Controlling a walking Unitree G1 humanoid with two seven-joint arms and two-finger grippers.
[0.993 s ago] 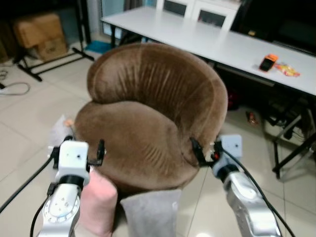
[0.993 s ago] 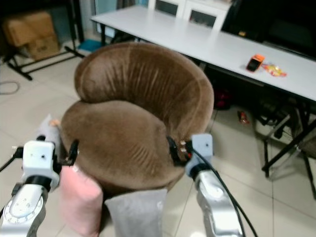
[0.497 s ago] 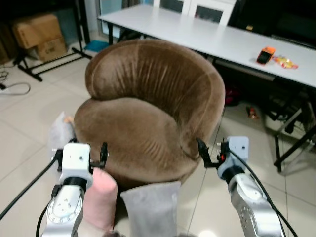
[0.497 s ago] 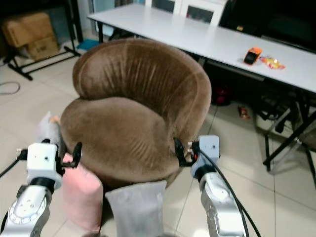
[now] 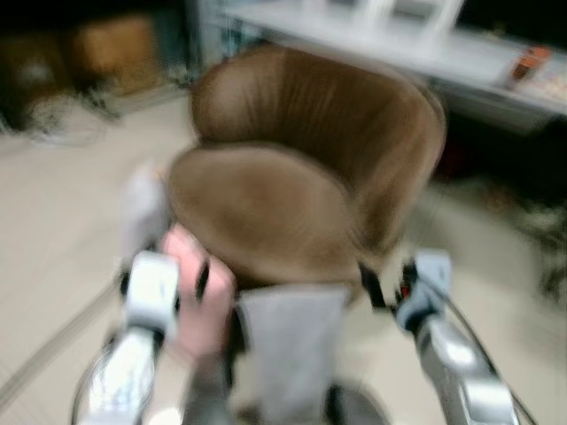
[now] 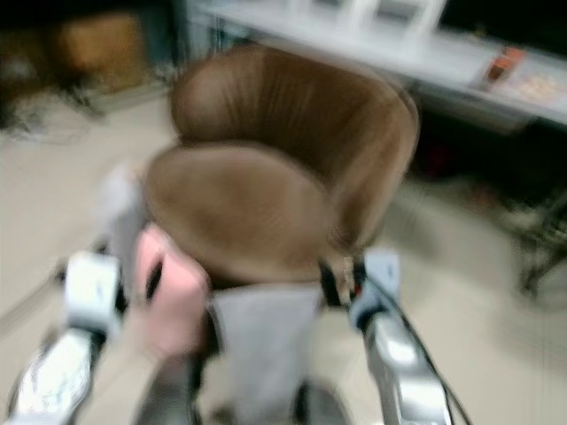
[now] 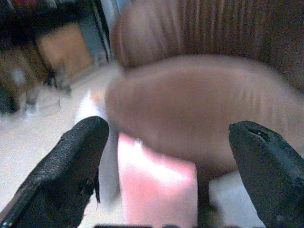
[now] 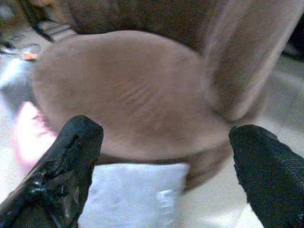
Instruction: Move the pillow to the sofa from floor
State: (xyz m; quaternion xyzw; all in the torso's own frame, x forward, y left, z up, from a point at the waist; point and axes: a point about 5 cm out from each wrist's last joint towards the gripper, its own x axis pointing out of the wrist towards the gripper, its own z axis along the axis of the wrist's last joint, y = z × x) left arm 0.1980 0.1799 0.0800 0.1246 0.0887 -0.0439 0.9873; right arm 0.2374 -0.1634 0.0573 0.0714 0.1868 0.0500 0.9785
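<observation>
Clearly blurred — grey pillow [image 5: 292, 350], pink pillow [image 5: 199, 292]

Blurred head views look down at sofa [image 5: 301, 186]; wrist views apparently face it closer.

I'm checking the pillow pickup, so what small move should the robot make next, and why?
Probably lower both open grippers, left gripper and right gripper, toward the grey pillow. It stands on the floor against the brown sofa, between the arms, beside a pink pillow, and nothing is gripped yet.
</observation>
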